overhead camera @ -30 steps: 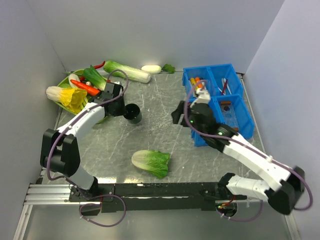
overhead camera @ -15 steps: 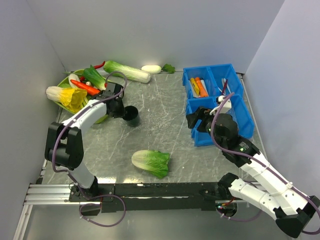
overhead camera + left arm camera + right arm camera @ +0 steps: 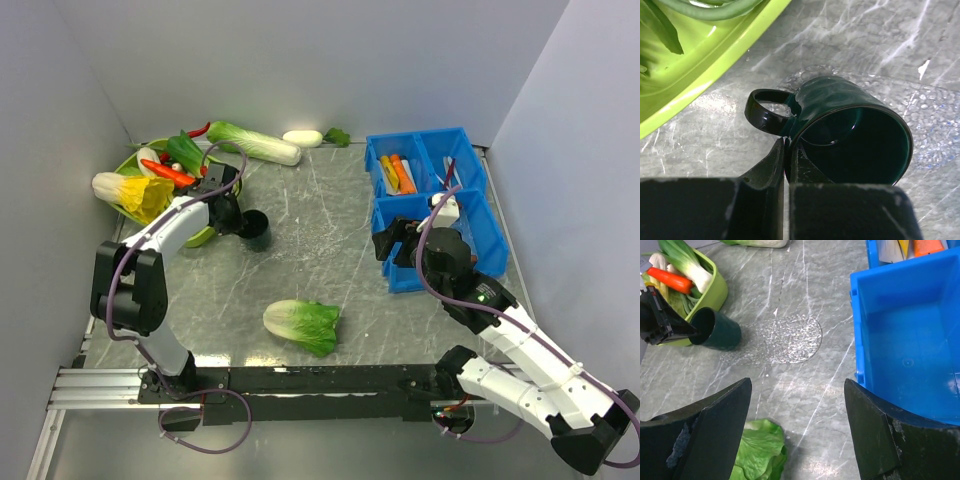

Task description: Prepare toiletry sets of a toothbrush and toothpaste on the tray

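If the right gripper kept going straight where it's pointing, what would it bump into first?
Most likely the grey table, near the clear bumpy disc. The right gripper is open and empty. One finger hangs close to the blue tray's wall, so that might catch first; depth is hard to judge.

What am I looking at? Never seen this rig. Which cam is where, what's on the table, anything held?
Two small robot arms are bolted at the near edge of a table. The wide picture comes from a fixed camera above and behind them. The two close-ups come from a camera on each wrist, looking past that arm's own jaws. The left arm has its jaws shut on the rim of a dark green mug, beside the handle. The right arm hovers at the edge of the blue bin, jaws wide open and empty. Also on the table are a green bowl of vegetables and a cabbage. In the bin are yellow and orange toothpaste tubes.
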